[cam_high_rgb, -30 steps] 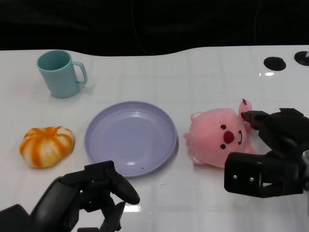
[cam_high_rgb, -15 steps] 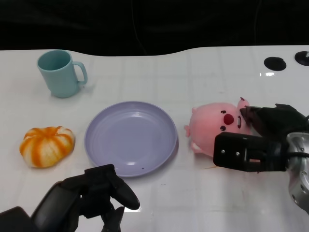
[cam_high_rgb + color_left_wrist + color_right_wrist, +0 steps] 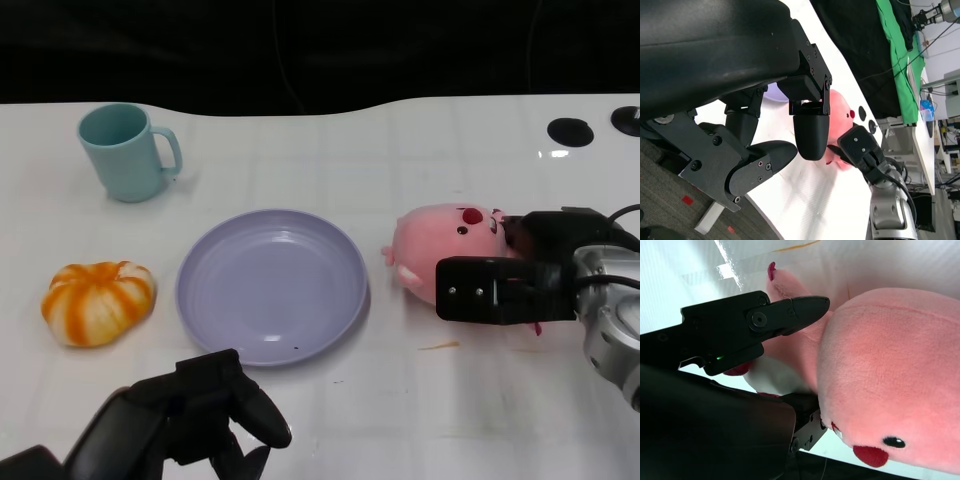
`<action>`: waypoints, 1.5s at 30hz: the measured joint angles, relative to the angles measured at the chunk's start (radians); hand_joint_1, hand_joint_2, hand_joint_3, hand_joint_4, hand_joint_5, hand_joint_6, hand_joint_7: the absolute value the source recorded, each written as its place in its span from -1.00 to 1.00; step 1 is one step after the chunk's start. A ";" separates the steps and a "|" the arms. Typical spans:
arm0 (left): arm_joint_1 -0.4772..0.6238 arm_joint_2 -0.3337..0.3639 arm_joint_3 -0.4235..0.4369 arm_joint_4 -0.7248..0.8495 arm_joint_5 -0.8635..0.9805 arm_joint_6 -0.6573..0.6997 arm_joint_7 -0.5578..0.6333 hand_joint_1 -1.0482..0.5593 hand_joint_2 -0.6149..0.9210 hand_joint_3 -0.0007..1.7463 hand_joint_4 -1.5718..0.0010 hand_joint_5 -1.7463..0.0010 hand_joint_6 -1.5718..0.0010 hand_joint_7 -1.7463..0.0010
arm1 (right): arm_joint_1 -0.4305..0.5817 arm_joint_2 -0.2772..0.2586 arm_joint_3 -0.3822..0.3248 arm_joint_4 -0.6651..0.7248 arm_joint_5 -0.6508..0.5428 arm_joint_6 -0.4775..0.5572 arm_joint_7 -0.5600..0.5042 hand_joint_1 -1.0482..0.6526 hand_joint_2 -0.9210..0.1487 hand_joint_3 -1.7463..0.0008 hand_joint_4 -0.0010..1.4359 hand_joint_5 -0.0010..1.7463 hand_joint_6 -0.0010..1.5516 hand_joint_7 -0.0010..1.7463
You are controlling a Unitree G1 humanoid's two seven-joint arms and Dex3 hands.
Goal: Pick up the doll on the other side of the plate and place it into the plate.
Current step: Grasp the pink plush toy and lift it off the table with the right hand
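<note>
Plate point(image 3: 272, 285) sits mid-desk, lavender, nothing in it but a tiny dark speck near its near rim. Teal mug point(image 3: 125, 152) far left, upright, handle to the right; inside can't be seen well. Orange-white pumpkin toy point(image 3: 98, 302) left of plate, apart from it. Pink doll point(image 3: 440, 245) lies on the white desk point(image 3: 350, 400) just right of the plate, not touching its rim as far as visible, face turned up and far. Right robot hand point(image 3: 505, 280) is open around the doll: in the right wrist view one finger point(image 3: 785, 312) lies along the doll's point(image 3: 890, 370) side and another part sits under it near the face; the doll's right and near parts are hidden behind the hand in the head view. Left robot hand point(image 3: 215, 405) low at near left, fingers curled in, holding nothing; arm cut off by frame edge. Left wrist view shows those fingers point(image 3: 810, 132) close up, doll point(image 3: 837, 117) partly hidden behind them. Two dark round holes point(image 3: 570, 130) at far right desk edge, one cut off.
</note>
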 measured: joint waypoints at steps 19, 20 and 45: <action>-0.004 0.004 0.007 0.039 -0.009 -0.025 -0.001 -0.03 0.40 0.21 0.10 -0.94 0.12 -0.59 | -0.035 0.029 0.038 0.308 0.035 -0.322 -0.550 -0.09 -0.95 0.99 0.07 0.78 0.63 -0.95; -0.009 0.004 0.007 0.044 -0.012 -0.021 -0.001 -0.02 0.40 0.23 0.09 -0.94 0.13 -0.59 | -0.039 0.029 0.043 0.318 0.035 -0.331 -0.567 -0.09 -0.98 0.95 0.05 0.91 0.67 -0.93; -0.037 -0.013 0.017 0.164 -0.052 -0.160 -0.021 -0.16 0.61 -0.01 0.11 -0.90 -0.02 -0.28 | -0.045 0.041 -0.045 0.397 0.177 -0.399 -0.711 -0.05 -0.86 0.64 0.29 1.00 -0.13 0.95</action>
